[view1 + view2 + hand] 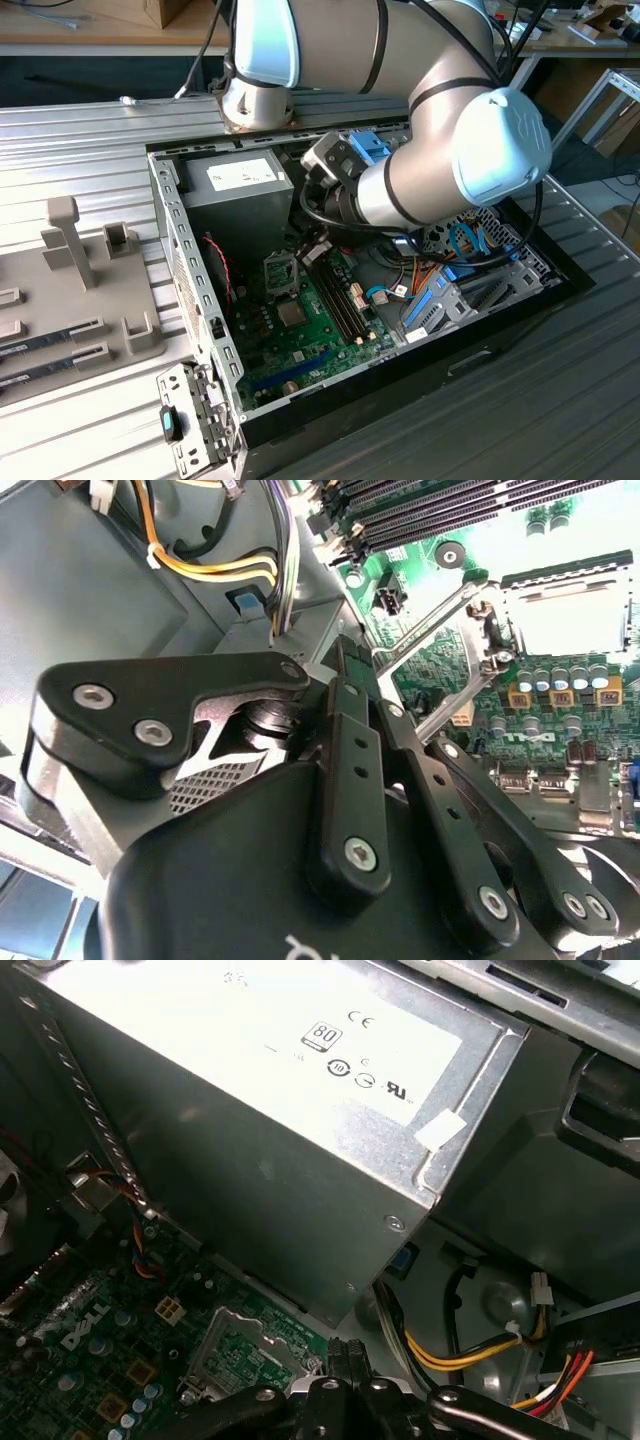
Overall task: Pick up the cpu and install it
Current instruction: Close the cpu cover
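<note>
- Nearest the lens in both wrist views is the gripper (352,660). It has black linkages, and its fingers (338,1358) are drawn close together with nothing visible between them.
- A ribbed metal desk (80,140) carries an open computer case (185,250).
- The grey arm (440,170) reaches down into the case.
- A boxy power supply (250,1080) sits just beside the green motherboard (300,340).
- The socket (575,610) near the fingers stands unlatched with its frame tilted up. Its middle glares white.
- The cpu cannot be picked out, and I cannot tell whether it lies in that glare.
- As a judgement, the chip is light, stiff and thin, with a smooth top and a delicate underside. It is best taken by opposite edges and kept level.
</note>
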